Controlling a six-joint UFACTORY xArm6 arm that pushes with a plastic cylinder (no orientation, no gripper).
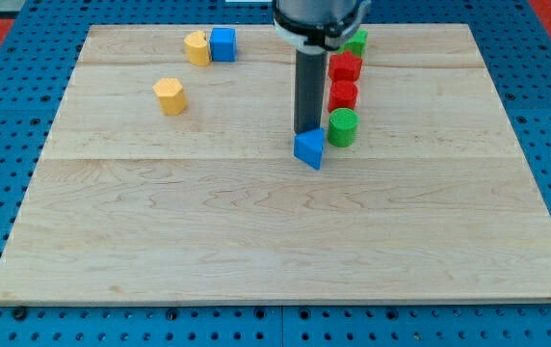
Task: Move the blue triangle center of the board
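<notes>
The rod's bare tip (307,131), holding nothing, touches the top edge of the blue triangle (309,149) near the board's (160,251) middle; light and slippery-looking, it likely needs a square push.

so the arm's housing (319,19) is chopped off by the view's top edge, only its bottom shows, and it covers part of a green block (356,41) behind, so that one's shape is anyone's guess. my tip (307,132) sits right at the blue triangle's (309,149) top edge, can't tell if they touch
</notes>
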